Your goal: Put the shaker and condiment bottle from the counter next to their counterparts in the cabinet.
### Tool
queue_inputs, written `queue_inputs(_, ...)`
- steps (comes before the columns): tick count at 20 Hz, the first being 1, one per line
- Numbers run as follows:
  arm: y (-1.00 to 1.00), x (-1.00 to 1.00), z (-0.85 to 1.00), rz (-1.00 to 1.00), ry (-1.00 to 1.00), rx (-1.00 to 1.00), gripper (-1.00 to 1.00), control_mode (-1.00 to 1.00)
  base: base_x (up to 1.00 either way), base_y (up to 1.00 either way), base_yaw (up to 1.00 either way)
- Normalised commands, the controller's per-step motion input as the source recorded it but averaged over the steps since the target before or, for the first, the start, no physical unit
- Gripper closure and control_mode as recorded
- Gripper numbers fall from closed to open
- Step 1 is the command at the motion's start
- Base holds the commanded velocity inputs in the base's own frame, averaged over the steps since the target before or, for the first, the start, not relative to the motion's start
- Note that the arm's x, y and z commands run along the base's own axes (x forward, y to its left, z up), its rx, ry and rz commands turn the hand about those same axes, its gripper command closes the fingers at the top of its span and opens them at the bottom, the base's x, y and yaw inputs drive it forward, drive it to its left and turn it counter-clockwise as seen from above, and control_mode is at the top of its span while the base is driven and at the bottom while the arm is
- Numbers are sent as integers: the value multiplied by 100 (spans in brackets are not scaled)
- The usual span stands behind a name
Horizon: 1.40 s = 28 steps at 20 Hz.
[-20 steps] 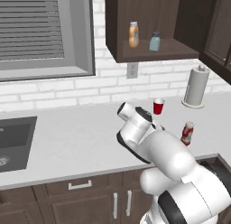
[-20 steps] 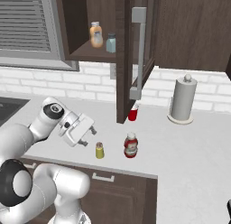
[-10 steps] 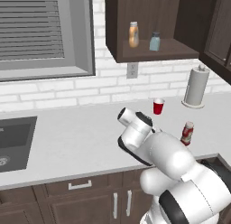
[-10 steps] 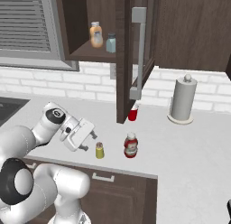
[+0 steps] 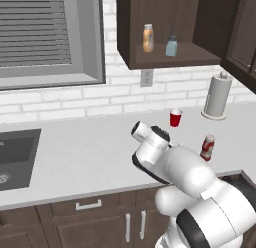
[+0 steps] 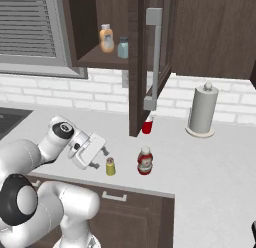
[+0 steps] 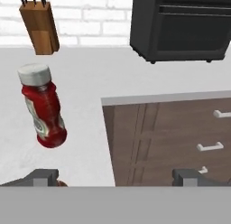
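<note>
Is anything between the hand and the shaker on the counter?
Nothing visible stands between them. In the right base view the open hand sits just left of the shaker, bare counter below the gap. The condiment bottle stands on the shaker's far side.

red condiment bottle (image 6: 145, 161), yellow-green shaker (image 6: 110, 166), pale counter (image 5: 85, 157)

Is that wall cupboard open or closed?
Open: the cabinet door is swung out, showing an orange bottle and a blue-grey shaker inside.
</note>
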Motion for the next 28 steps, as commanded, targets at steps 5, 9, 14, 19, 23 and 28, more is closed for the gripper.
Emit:
queue_inputs(5, -10, 15, 0, 0, 0, 0, -100, -100, 0, 0, 0)
queue_inputs(9, -6, 28, 0, 0, 0, 0, -100, -100, 0, 0, 0)
queue_inputs(14, 0, 9, -11, 0, 0, 0, -100, -100, 0, 0, 0)
queue_inputs(19, 0, 0, -21, 0, 0, 0, -100, -100, 0, 0, 0)
queue_inputs(23, 0, 9, -4, 0, 0, 0, -100, -100, 0, 0, 0)
queue_inputs(28, 0, 21, 0, 0, 0, 0, -100, -100, 0, 0, 0)
